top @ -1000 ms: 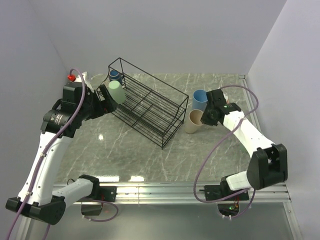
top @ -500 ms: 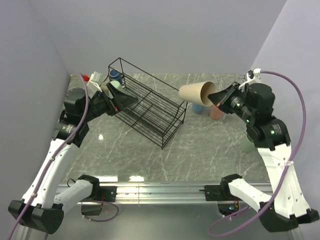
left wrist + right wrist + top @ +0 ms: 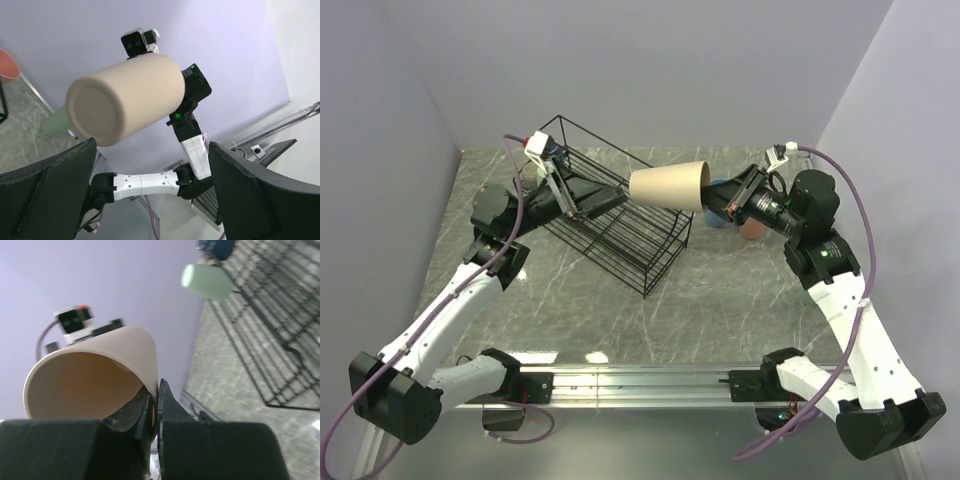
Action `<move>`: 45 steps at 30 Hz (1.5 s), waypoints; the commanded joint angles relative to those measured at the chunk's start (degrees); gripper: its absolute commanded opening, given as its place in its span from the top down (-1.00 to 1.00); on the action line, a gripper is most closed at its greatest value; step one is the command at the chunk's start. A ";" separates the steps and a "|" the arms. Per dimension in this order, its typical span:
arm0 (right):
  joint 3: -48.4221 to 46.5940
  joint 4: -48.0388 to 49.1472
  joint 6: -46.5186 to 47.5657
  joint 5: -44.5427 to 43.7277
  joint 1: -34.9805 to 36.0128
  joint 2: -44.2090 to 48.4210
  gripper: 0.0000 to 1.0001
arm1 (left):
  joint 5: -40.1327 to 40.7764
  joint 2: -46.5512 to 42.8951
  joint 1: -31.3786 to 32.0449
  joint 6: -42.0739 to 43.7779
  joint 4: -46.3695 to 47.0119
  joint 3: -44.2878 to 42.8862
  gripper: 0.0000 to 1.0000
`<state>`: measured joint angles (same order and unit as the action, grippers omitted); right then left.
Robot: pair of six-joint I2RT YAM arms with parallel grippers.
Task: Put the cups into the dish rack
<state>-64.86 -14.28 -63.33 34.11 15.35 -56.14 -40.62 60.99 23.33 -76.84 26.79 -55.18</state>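
Right hand (image 3: 724, 204) pinches the rim of the sideways beige cup (image 3: 668, 186).

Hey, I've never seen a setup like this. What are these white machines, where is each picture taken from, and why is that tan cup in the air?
These are two robot arms bolted to a table, each ending in a two-finger gripper. One picture looks down from above; the other two come from a camera on each wrist. On the table stands a black wire dish rack, with a blue cup and a pink cup beside it. The right gripper pinches the beige cup by its rim, sideways in mid-air. The left gripper is open and empty over the rack.
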 commanded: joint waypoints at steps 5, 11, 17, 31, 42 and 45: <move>2.28 14.20 -7.42 5.70 0.29 1.56 1.00 | 6.34 2.29 5.93 6.07 -7.00 -4.05 -0.99; 3.34 17.01 -8.74 7.90 0.29 1.12 1.00 | 7.49 2.20 6.02 0.22 5.08 0.07 -0.99; 6.32 18.41 -9.27 8.26 0.73 1.30 1.00 | 6.44 3.08 6.29 -1.47 10.13 -0.28 -0.98; 7.29 18.94 -8.92 7.47 1.96 0.15 1.00 | 6.08 5.54 9.19 0.02 9.33 -2.30 -0.53; 4.31 9.29 -1.19 5.71 1.79 0.42 0.10 | 8.72 3.61 7.52 9.15 -9.34 -9.59 0.68; 0.45 -0.10 5.13 2.47 1.70 -0.20 -0.21 | 7.93 3.26 4.28 13.72 -18.83 -13.72 0.81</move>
<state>-59.57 -6.17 -66.04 39.44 16.88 -56.07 -33.30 66.48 30.15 -69.91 17.34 -63.72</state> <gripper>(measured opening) 0.573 0.674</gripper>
